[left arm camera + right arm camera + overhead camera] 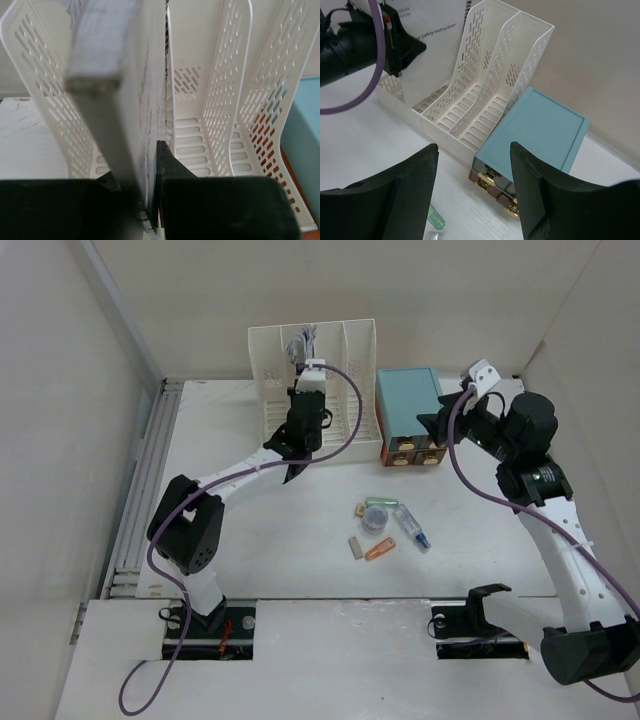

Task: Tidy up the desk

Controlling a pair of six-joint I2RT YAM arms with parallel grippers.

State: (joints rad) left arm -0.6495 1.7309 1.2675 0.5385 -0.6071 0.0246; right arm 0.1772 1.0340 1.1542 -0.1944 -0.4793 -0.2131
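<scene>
The white desk (250,540) carries a white slotted file rack (340,370) at the back. My left gripper (305,365) reaches into the rack's left part, shut on a white printed booklet (145,100) that stands upright there. The booklet is pinched between its black fingers (172,165). The right wrist view shows the same grip (417,47) on the booklet (435,30). My right gripper (432,425) is open and empty, hovering above the front of the light-blue drawer box (408,408); its jaws stand wide apart (472,170).
Small items lie mid-desk: a round green-lidded jar (375,512), a clear blue-tipped tube (412,527), two orange pieces (380,551), a grey block (355,547). A grey rail (140,490) runs along the left edge. White walls enclose the desk.
</scene>
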